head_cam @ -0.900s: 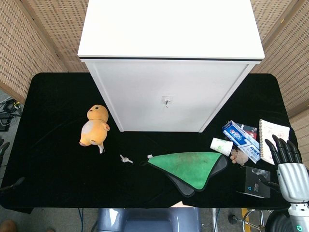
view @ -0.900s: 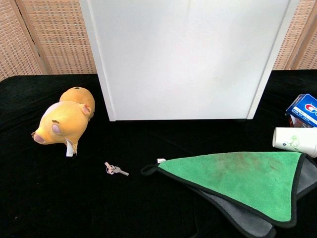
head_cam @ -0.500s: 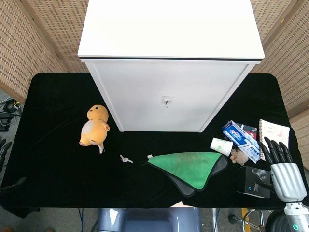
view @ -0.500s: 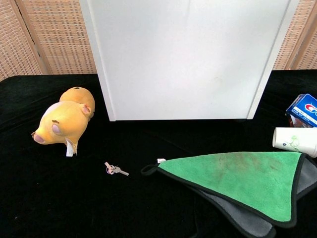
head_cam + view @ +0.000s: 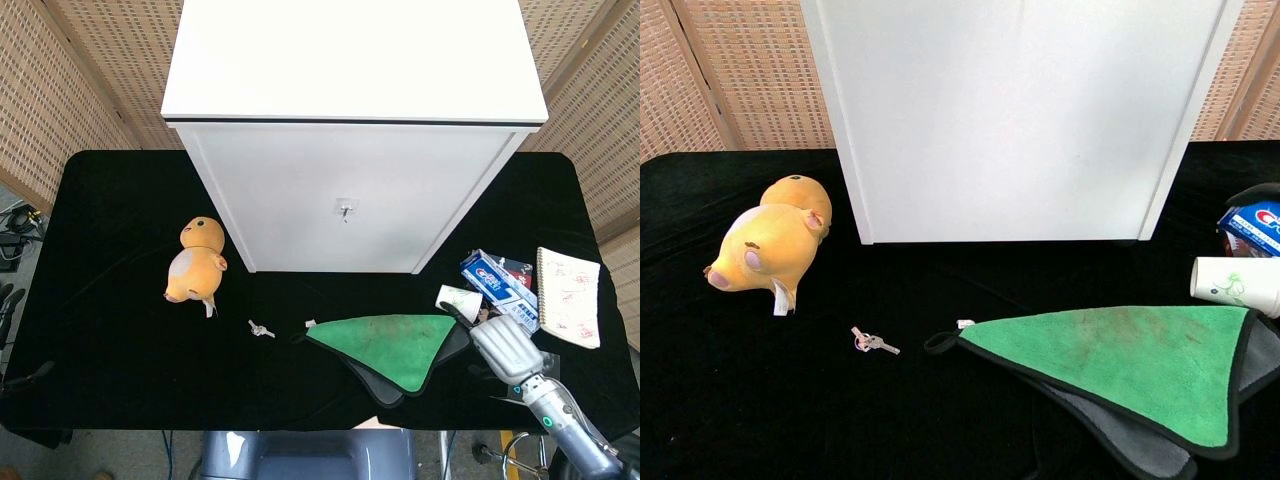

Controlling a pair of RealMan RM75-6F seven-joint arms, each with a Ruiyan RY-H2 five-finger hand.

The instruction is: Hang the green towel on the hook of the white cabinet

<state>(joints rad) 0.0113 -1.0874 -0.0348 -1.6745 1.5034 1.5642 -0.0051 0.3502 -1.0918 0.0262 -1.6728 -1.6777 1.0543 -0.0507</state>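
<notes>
The green towel (image 5: 385, 342) lies flat near the worktop's (image 5: 110, 350) front edge, hook (image 5: 345, 209) bare above. The right hand (image 5: 503, 344) hangs just beside it; its grasp I cannot tell.

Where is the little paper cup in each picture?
Head view: the paper cup lies on its side at the right, between the green towel and the toothpaste box.
Chest view: the paper cup lies at the right edge, just above the towel's far corner.
Shared landmark: the green towel.
</notes>
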